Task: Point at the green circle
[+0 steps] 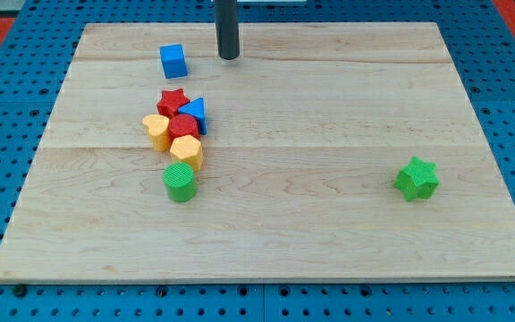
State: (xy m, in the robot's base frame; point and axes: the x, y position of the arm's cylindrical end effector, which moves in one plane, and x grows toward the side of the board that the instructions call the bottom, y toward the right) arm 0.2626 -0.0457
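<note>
rod tip (229, 58) sits near the upper middle of the frame, on the pale wooden counter (329, 116), just to the right of a blue cube (173, 61) and apart from it. that rod is the whole end effector: a plain dark stick with nothing on it that could clench or release, and it touches no block. the green circle (180, 182), a short cylinder, stands left of centre in the lower half of the frame, well below the tip. directly above it is a tight cluster: a yellow block (187, 152) touching or nearly touching the cylinder's top edge, a second yellow block (156, 131) to the upper left, a red round block (183, 127) in the middle, a red star (173, 100) at the top and a blue triangle (195, 114) on the cluster's right side. a green star (417, 178) stands alone, far off at the right of the frame.
</note>
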